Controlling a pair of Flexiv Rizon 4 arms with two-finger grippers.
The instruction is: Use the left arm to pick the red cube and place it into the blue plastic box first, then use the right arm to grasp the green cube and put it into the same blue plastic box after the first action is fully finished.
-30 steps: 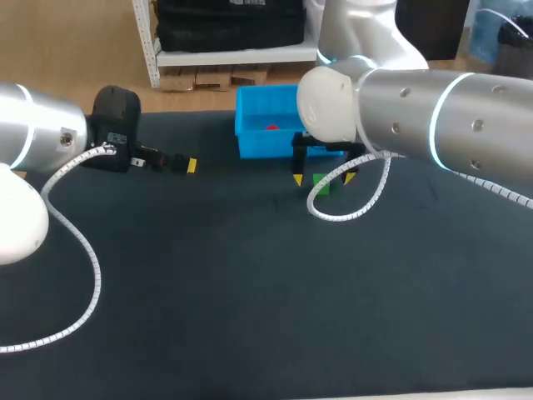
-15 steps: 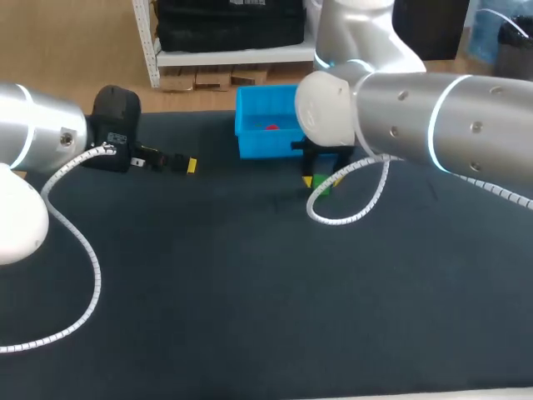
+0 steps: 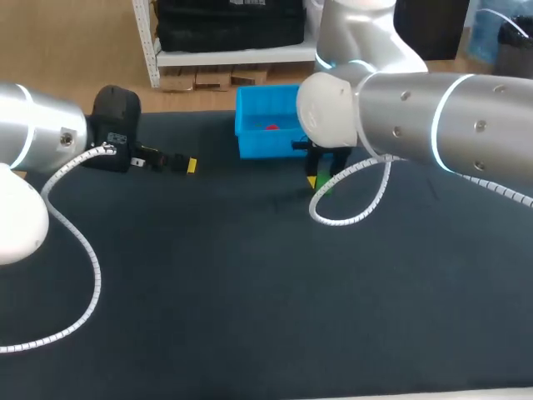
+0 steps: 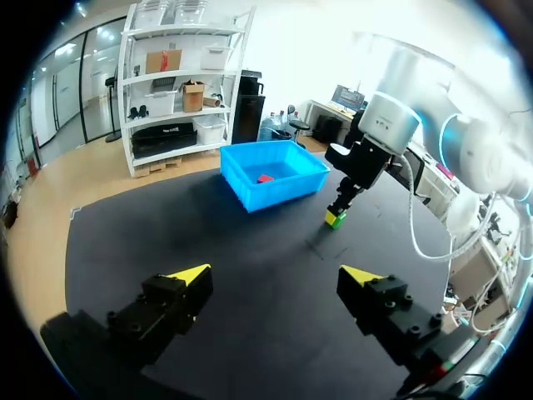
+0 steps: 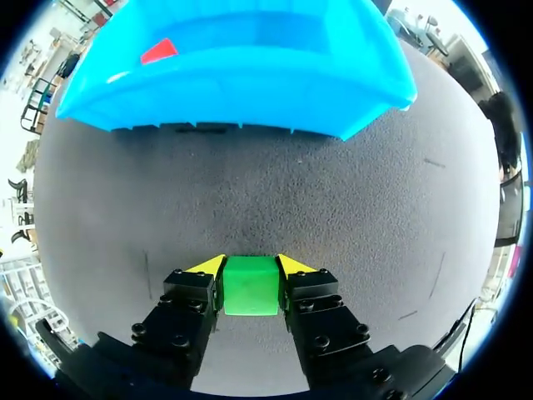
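Observation:
The green cube [image 5: 251, 285] sits on the black table mat just in front of the blue plastic box [image 5: 241, 79], and my right gripper [image 5: 250, 267] is shut on it, a yellow-tipped finger pressed to each side. From above, the green cube [image 3: 323, 187] shows only partly under my right gripper [image 3: 321, 181]. The red cube [image 3: 271, 127] lies inside the blue plastic box [image 3: 250, 142]; the red cube [image 5: 158, 51] also shows ahead of the right gripper. My left gripper [image 3: 185, 164] hangs open over the mat at the left, with nothing between its fingers [image 4: 190, 274].
The blue box stands at the far edge of the black mat [image 3: 208, 283]. My right arm's white cable [image 3: 346, 196] loops down beside the green cube. Wide mat lies between the two grippers and toward the front.
My right gripper has come down around the green cube and its fingers have shut on the cube's sides. The left arm has not moved.

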